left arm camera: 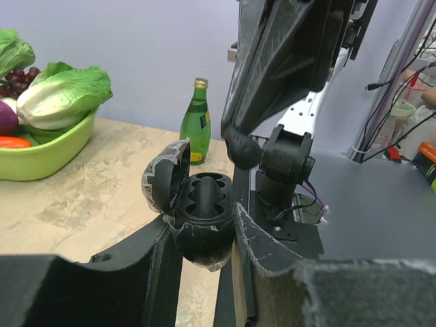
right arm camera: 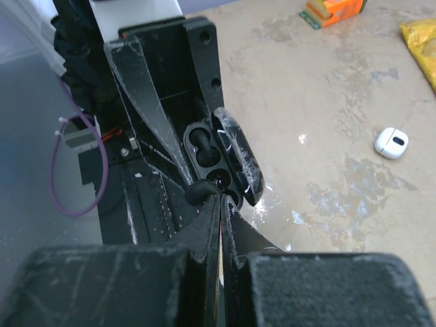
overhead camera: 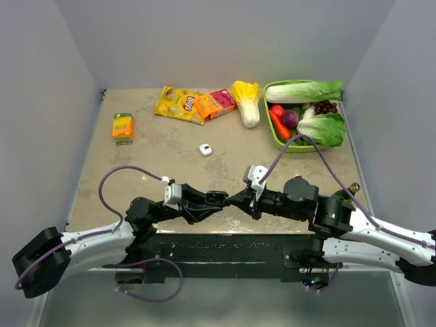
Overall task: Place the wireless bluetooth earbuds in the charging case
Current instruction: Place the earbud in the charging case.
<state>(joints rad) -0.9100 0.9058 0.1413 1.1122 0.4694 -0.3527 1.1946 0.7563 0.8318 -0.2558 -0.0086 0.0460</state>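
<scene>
Left wrist: left jaws part-open, gripping the open charging case (left arm camera: pixel 204 201); right jaws shut just above it.

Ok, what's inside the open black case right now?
The case shows two moulded slots. One slot looks empty; the right end effector covers part of the other, so its contents are unclear.
</scene>
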